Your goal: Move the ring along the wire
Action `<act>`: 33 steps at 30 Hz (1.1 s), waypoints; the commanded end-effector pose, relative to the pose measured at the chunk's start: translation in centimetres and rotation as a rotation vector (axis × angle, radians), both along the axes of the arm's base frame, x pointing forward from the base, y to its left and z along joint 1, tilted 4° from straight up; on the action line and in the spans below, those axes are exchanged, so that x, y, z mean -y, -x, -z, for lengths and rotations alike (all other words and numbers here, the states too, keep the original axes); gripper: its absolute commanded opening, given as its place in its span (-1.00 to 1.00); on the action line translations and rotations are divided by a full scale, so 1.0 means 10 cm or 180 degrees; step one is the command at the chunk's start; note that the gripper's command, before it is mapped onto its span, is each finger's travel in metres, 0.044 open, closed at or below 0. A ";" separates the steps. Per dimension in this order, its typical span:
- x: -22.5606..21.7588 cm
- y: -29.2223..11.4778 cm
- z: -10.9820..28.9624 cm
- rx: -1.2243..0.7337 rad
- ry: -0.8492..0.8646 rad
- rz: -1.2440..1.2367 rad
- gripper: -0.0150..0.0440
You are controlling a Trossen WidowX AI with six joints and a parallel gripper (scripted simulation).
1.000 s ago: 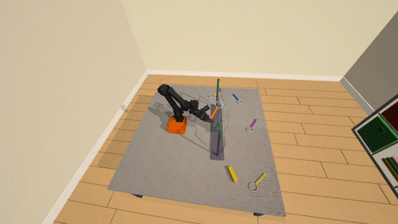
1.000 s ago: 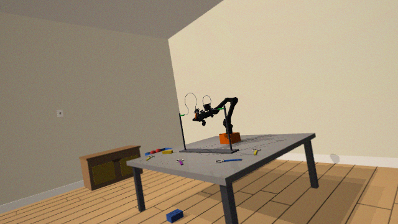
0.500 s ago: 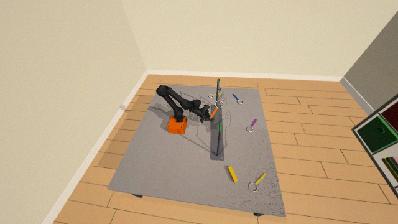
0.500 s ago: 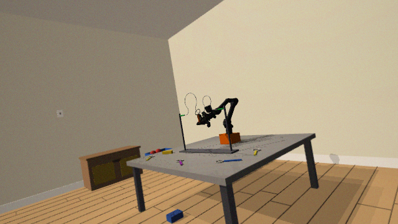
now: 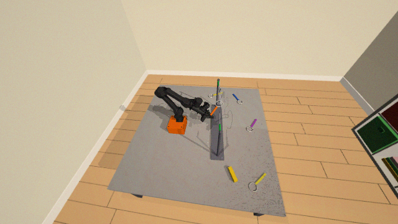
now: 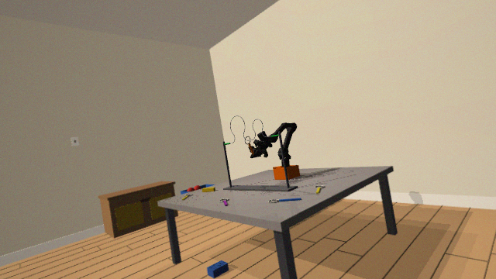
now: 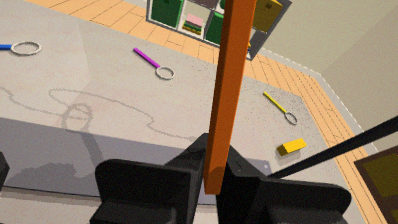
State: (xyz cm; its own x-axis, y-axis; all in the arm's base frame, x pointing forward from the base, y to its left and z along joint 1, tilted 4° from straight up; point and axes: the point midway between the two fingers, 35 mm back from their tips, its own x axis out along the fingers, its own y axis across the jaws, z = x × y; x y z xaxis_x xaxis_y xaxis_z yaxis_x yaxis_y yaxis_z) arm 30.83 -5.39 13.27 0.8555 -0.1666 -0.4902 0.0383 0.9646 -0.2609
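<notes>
Up above the grey table point(image 6: 333, 182), the black parallel-jaw gripper point(image 7: 216, 175) is clamped on the lower end of the flat orange handle point(image 7: 231, 85). Seen from the wrist, the handle rises straight out from between the two dark fingers and runs off the top of the view, so the ring end is well beyond the fingertips.

From the side of the room, the small pale ring point(image 6: 247, 139) sits just left of the gripper point(image 6: 259, 149), high over the table, by the low dip of the thin grey looping wire point(image 6: 237, 123) between its two loops. Whether the ring touches the wire there is too small to tell. The green sleeve point(image 6: 227, 143) on the left post point(image 6: 227, 164) lies further left and a little lower.

From above, the orange handle point(image 5: 214, 111) slants from the gripper point(image 5: 208, 113) toward the ring point(image 5: 219, 103), over the dark base strip point(image 5: 216, 146). The black arm point(image 5: 178, 100) reaches right from its orange pedestal point(image 5: 173, 128).

Other ring tools lie on the table: a purple-handled one point(image 5: 252, 124), a blue-handled one point(image 5: 237, 98), a yellow-handled one point(image 5: 258, 182), and a yellow block point(image 5: 232, 173).
</notes>
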 end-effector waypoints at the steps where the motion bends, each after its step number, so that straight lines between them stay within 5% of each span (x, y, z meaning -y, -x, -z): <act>1: -0.13 0.02 0.02 -0.0021 -0.0245 0.0035 -1.00; 33: -0.68 0.05 0.02 -0.0047 -0.0855 0.0056 -1.00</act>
State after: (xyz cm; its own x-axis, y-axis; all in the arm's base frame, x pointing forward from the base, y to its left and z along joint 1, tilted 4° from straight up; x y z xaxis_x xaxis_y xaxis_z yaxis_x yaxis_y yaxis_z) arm 30.38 0.97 12.99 0.8468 -0.0451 -0.5300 0.0462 0.9989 -0.0112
